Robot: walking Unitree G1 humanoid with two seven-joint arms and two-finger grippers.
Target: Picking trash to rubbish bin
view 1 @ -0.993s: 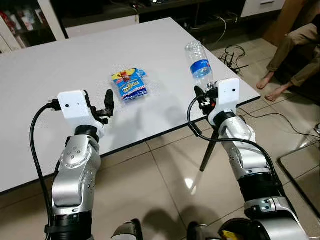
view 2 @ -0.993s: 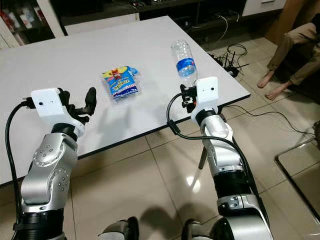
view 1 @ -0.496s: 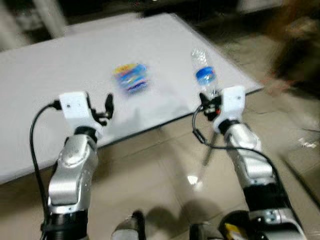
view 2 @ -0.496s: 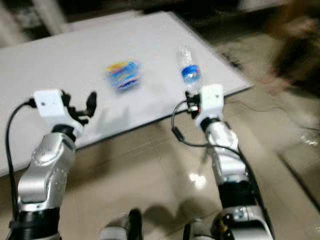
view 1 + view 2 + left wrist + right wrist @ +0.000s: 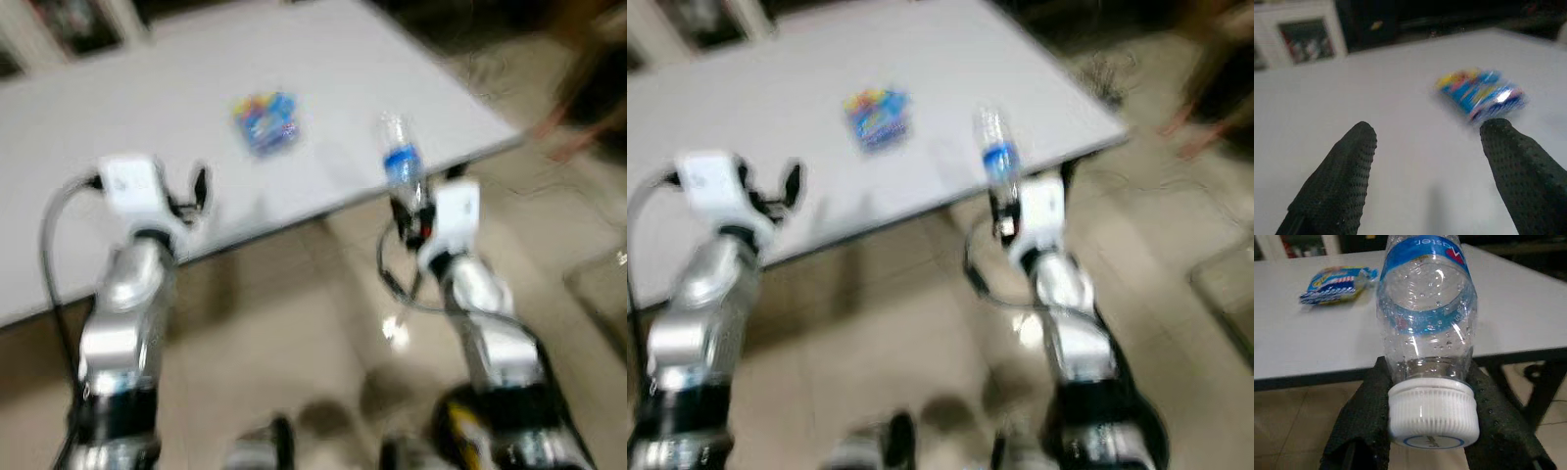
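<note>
1. The plastic bottle [image 5: 1426, 328] is pinched at its neck by the right hand [image 5: 1432, 431], just above the white cap [image 5: 1433, 412]. The cap points back toward the wrist and the body with the blue label [image 5: 402, 161] rises away from the hand.
2. The black fingers [image 5: 1364, 406] press against both sides of the neck, so the right hand is closed around the bottle.
3. In the head views the bottle sits up beyond the right hand, at the near edge of the white bench [image 5: 118, 108], by its corner.
4. A colourful snack packet [image 5: 1480, 93] lies flat on the bench, ahead of the left hand [image 5: 1430, 142] and toward its right finger, apart from it.
5. The left hand hovers over the bench with its two fingers [image 5: 1342, 171] spread wide and nothing between them.
6. The packet also lies beyond the bottle and to the left of the right hand, well apart from it.
7. Beneath both arms is a glossy tiled floor [image 5: 294, 333]. The head views are blurred.
</note>
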